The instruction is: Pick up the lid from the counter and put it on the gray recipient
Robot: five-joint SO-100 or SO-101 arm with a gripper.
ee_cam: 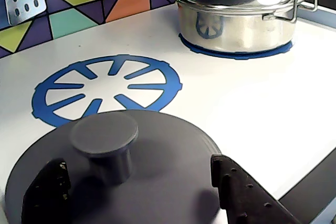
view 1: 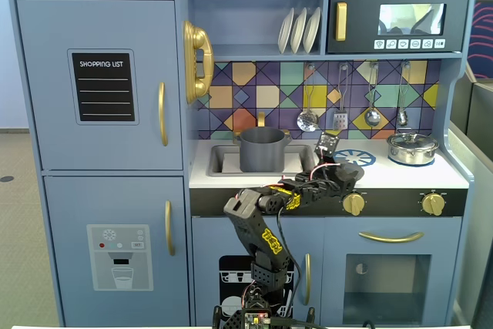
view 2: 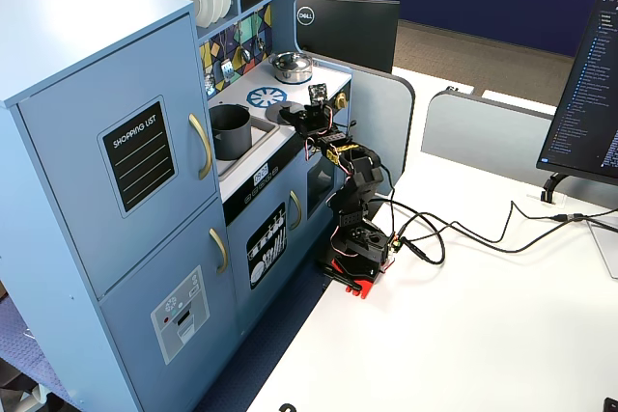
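The lid is a matte dark-gray disc with a central knob. It lies flat on the white counter, just in front of the blue burner ring. My gripper is open, low over the lid, with one finger on each side of the knob and not touching it. In a fixed view the gripper reaches over the counter to the right of the gray recipient, a dark-gray pot that stands in the sink. The pot and the lid also show in the side fixed view.
A shiny silver pot with its own lid stands on the far-right burner. Utensils hang on the tiled back wall. The counter's front edge with gold knobs is just below the arm.
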